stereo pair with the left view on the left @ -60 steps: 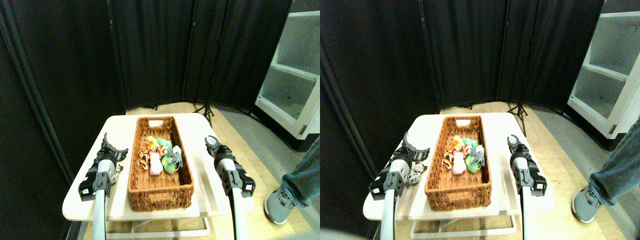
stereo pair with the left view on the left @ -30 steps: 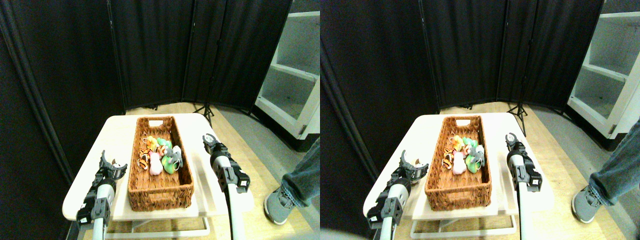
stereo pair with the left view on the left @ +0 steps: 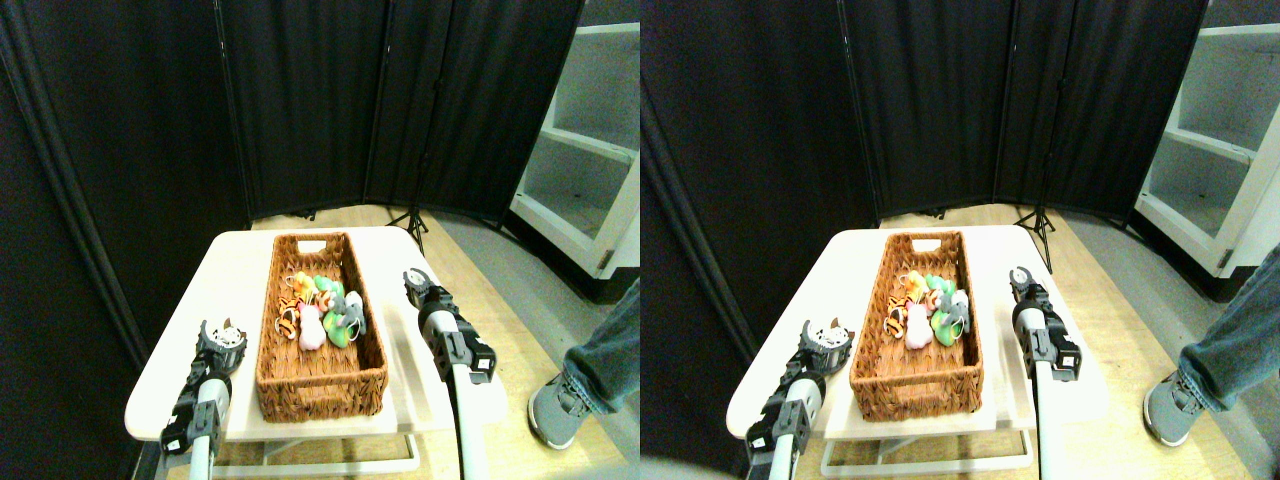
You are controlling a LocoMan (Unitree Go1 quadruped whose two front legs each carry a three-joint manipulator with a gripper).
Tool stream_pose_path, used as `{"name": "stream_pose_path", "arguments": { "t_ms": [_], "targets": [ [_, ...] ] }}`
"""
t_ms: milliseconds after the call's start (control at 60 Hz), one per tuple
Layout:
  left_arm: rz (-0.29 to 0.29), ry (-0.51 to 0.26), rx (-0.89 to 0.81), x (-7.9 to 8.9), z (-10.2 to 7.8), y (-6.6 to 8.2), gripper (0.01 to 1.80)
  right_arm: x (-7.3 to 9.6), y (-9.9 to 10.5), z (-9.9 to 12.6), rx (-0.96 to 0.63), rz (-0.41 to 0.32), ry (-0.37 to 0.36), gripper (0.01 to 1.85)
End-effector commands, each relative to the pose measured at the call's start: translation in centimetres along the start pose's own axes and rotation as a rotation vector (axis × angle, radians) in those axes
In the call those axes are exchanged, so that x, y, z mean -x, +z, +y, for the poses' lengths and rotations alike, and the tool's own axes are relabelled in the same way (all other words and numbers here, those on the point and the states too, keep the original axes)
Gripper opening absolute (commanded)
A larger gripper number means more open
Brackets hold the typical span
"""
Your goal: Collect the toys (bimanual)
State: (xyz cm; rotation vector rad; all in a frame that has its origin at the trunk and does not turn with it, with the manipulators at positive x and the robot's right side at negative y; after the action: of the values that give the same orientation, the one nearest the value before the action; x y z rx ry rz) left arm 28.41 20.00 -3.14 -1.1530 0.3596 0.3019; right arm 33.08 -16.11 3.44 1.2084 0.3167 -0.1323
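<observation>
Several toys lie in a heap in the middle of the long wicker basket (stereo pair with the left view on the left: 320, 385): an orange striped one (stereo pair with the left view on the left: 288, 320), a pink one (stereo pair with the left view on the left: 310, 328), a green one (stereo pair with the left view on the left: 338, 332), a grey one (stereo pair with the left view on the left: 353, 304) and a yellow one (stereo pair with the left view on the left: 302, 288). A white toy with black spots (stereo pair with the left view on the left: 226, 334) sits on the table left of the basket, and my left gripper (stereo pair with the left view on the left: 222, 338) is closed round it. My right gripper (stereo pair with the left view on the left: 413, 279) hovers to the right of the basket, level with the heap, its jaws together and nothing between them.
The basket stands lengthwise on a pale table (stereo pair with the left view on the left: 240, 260) with rounded corners. Black curtain panels (stereo pair with the left view on the left: 300, 100) close off the back. A white shelf unit (stereo pair with the left view on the left: 585, 170) stands at the right. A person's leg and grey shoe (stereo pair with the left view on the left: 565, 405) are beside the table's right corner.
My left arm has drawn back and down, and its wide-open jaws have closed round the spotted toy. The right gripper has shifted slightly left and back.
</observation>
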Motion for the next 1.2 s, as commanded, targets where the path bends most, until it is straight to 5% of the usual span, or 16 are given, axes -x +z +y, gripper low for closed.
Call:
{"name": "stream_pose_path", "arguments": {
  "t_ms": [17,200,317,817,900,1200],
  "targets": [
    [-0.016,-0.032,-0.025,-0.5,-0.2,-0.1,0.77,0.1,0.2,0.8,0.01,-0.023,0.047,0.01],
    [-0.031,-0.051,-0.007,-0.8,-0.2,-0.7,0.56,0.3,0.3,0.9,-0.043,-0.018,0.052,0.01],
    [-0.06,-0.126,-0.082,-0.9,-0.7,-0.7,0.01,0.4,0.3,1.1,-0.036,-0.026,0.065,0.01],
    [-0.045,-0.207,-0.249,-0.1,-6.4,1.0,0.01,0.9,0.5,1.2,-0.04,-0.06,0.073,0.01],
    [-0.018,-0.229,-0.269,0.1,-8.3,1.2,0.01,1.0,0.7,1.0,-0.124,-0.042,0.089,0.01],
    [0.094,-0.311,-0.342,-0.2,-13.6,0.3,0.01,1.8,1.2,0.7,-0.052,-0.068,0.1,0.01]
  ]
}}
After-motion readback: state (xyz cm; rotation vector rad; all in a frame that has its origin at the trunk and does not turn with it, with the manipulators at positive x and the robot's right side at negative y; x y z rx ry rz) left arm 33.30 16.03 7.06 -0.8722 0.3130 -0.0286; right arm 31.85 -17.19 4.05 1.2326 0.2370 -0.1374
